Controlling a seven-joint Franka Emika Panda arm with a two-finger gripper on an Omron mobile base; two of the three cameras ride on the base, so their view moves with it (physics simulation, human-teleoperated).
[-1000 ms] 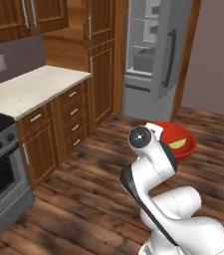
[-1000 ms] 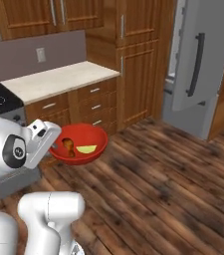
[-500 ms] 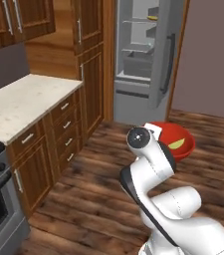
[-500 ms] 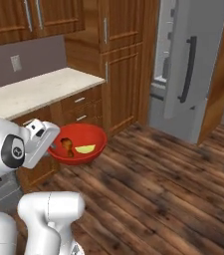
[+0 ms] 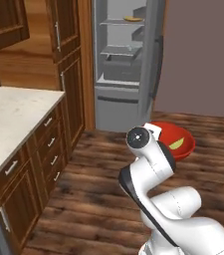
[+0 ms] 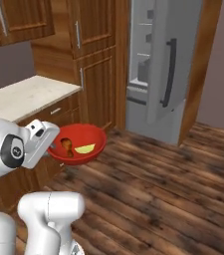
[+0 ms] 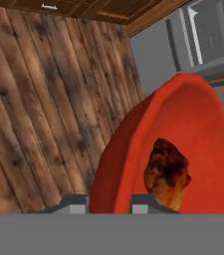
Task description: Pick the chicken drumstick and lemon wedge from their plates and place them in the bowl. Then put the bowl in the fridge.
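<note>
Wooden floor and cabinets slide past as the base drives up to the open fridge [image 5: 126, 64].

Compared with a second ago, both base views have shifted: the stove has nearly left the frame, the bench [image 5: 11, 122] has drawn to the lower left, and the fridge now stands larger and nearly straight ahead, so the camera has moved, not the furniture. The bowl [image 6: 78, 144] rides with the arm, held out over the floor; the tool [image 7: 108, 201] pinches the bowl's near rim, one tip inside the wall and one outside. The drumstick [image 7: 167, 173] and the lemon [image 6: 85, 149] both lie inside it, so the loading looks done. What seems left is the last approach and setting the bowl on a fridge shelf [image 5: 121, 50], whose door already stands open.
</note>
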